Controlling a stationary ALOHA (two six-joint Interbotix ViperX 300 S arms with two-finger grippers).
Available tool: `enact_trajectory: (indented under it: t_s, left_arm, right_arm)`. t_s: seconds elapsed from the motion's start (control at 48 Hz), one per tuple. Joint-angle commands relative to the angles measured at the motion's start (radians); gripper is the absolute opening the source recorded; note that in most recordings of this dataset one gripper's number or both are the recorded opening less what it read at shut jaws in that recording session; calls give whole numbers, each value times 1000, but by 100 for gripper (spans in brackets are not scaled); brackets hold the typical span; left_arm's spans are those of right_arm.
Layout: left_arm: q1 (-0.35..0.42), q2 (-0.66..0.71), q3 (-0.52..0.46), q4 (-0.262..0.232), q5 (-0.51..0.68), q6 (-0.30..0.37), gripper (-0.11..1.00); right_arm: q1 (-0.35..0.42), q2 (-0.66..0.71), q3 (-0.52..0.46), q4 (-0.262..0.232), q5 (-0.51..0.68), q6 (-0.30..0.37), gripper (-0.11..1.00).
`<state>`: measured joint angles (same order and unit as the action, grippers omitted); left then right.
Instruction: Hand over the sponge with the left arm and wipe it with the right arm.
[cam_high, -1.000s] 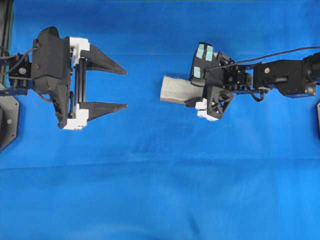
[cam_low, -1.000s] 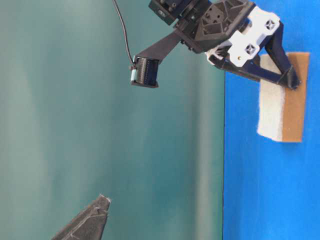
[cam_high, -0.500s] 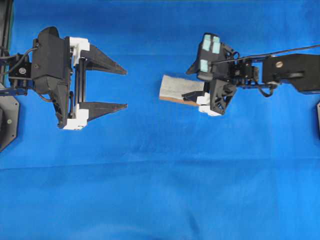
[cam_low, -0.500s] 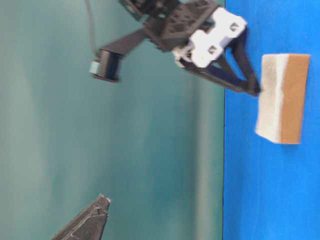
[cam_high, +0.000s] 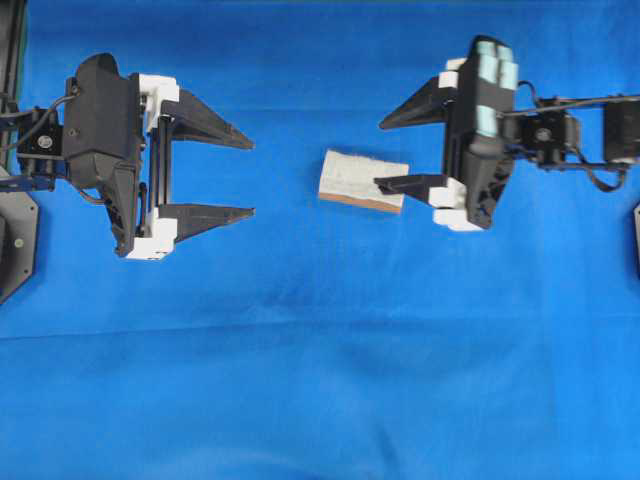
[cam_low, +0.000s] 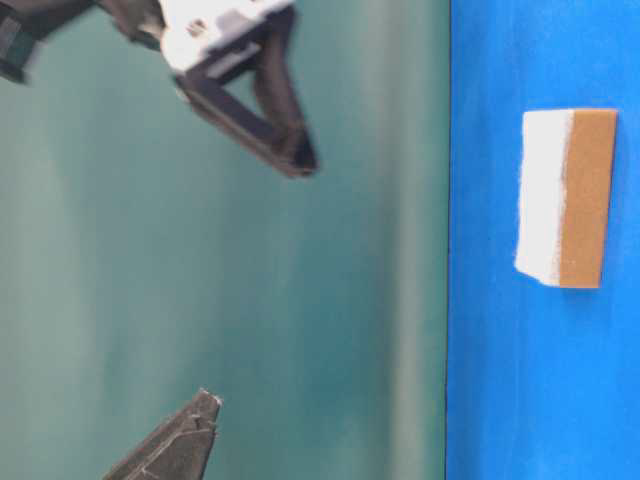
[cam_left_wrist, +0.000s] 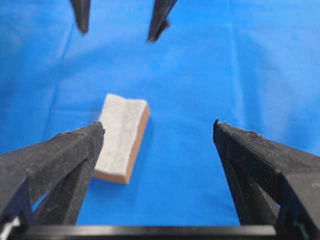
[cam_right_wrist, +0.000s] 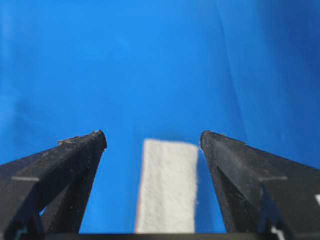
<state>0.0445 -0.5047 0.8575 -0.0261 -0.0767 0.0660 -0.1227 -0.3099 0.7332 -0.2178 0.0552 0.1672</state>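
Observation:
The sponge (cam_high: 363, 181) lies flat on the blue cloth, pale fuzzy face up, with its orange-brown layer along the near edge. It is free of both grippers. My left gripper (cam_high: 251, 177), plain black, is open and empty to the sponge's left, with a gap between them. The left wrist view shows the sponge (cam_left_wrist: 120, 137) ahead of the gripper (cam_left_wrist: 159, 127), by its left finger. My right gripper (cam_high: 380, 155), with teal patches, is open and raised, its lower fingertip over the sponge's right end. The right wrist view looks down on the sponge (cam_right_wrist: 167, 185) between the open fingers (cam_right_wrist: 152, 136).
A blue cloth (cam_high: 320, 350) covers the whole table. In the table-level view the sponge (cam_low: 565, 197) lies alone on the cloth, one right finger (cam_low: 300, 160) hangs well off it, and a left fingertip (cam_low: 190, 425) shows at the bottom.
My right gripper opened and let go of the sponge, then rose and drew back to the right. The sponge settled flat on the cloth. The left arm has not moved.

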Motion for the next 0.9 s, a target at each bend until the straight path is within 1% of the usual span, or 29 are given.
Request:
enact_trajectory:
  t_s: [0.0, 0.104, 0.583, 0.729, 0.875]
  left_arm:
    - [-2, -5, -11, 0, -5, 2, 88]
    - [-2, -3, -11, 0, -5, 2, 88]
    - [0, -11, -9, 0, -2, 0, 88]
    - [0, -55, 0, 0, 28, -8, 88]
    - [-2, -149, 31, 0, 63, -8, 88]
  right_arm:
    - [18, -51, -2, -2, -5, 0, 74]
    - [25, -77, 9, -2, -9, 2, 74]
    - [28, -75, 11, 0, -12, 11, 74]
    - [28, -133, 34, 0, 2, 15, 74]
    - [28, -232, 84, 3, 21, 18, 74]
